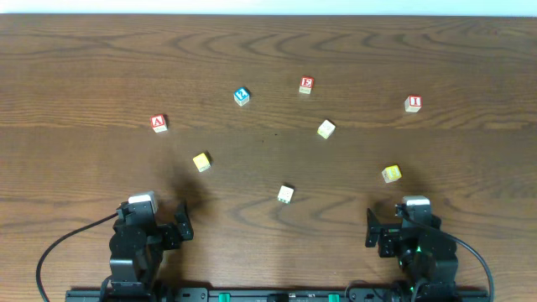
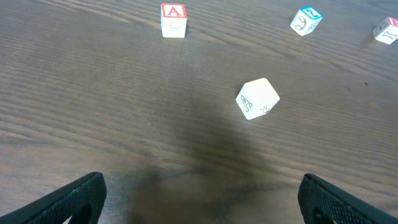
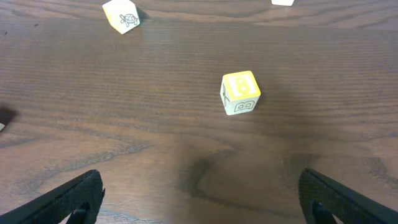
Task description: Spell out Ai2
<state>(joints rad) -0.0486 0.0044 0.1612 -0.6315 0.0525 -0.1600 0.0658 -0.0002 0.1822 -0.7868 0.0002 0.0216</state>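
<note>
We see left gripper (image 2: 202, 190) and right gripper (image 3: 200, 186) parked at the near table edge, jaws spread wide, holding nothing. A block (image 1: 159, 123) sits left, 2 block (image 1: 242, 96) mid-left, I block (image 1: 412, 103) far right, all well apart.

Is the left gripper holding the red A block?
No, the red A block sits on the table, well ahead of the open, empty left gripper.
</note>
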